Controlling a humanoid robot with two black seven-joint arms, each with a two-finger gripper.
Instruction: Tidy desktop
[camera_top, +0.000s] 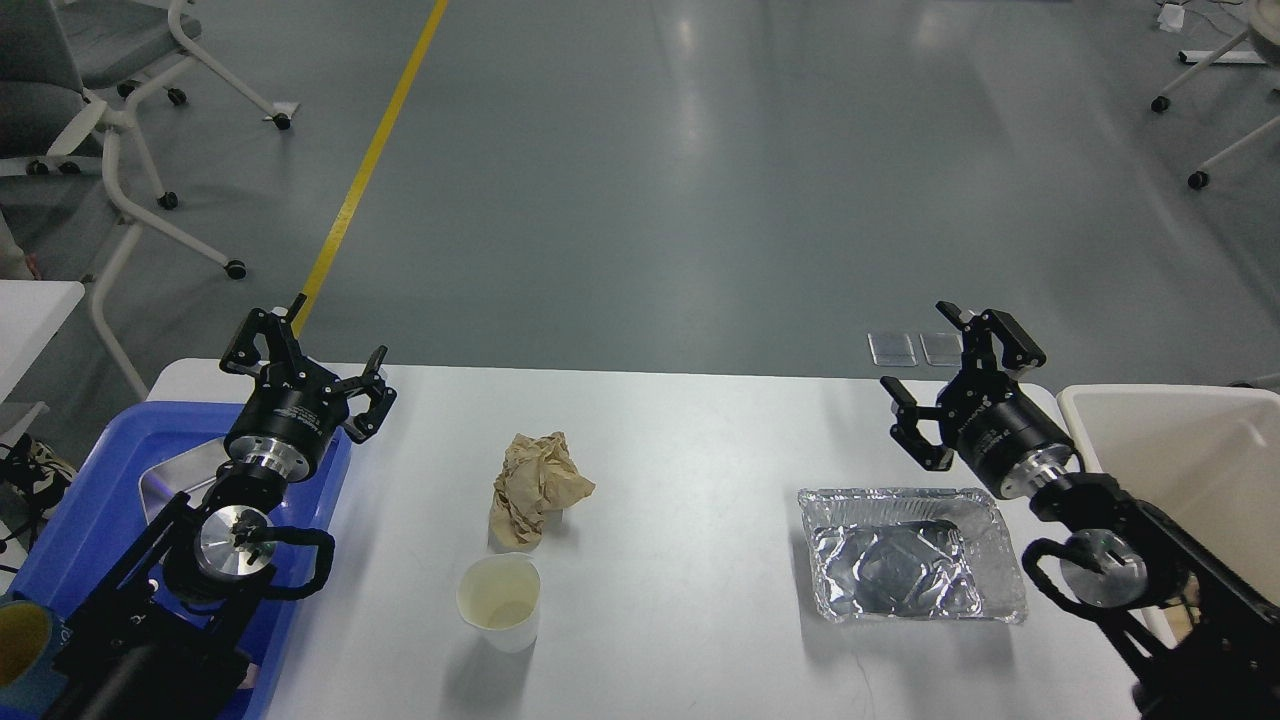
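Well into this one, by the look of it. The bench (700, 430) has three bits of clutter sitting loose on it: a crumpled brown paper wad (538, 487) near the middle, a small white paper cup (499, 600) just in front of it, and an empty foil tray (912, 555) over to the right. Some things look sorted already. The blue tray (90, 500) sits at the bench's left end and the cream bin (1180, 440) at its right.

Both my tools are empty with fingers spread wide. My left tool (305, 375) hangs over the blue tray's far corner, well apart from the paper wad. My right tool (960, 385) hovers just behind the foil tray, beside the bin. The bench stretches out between and under both, so I reckon only those three bits are left to do.
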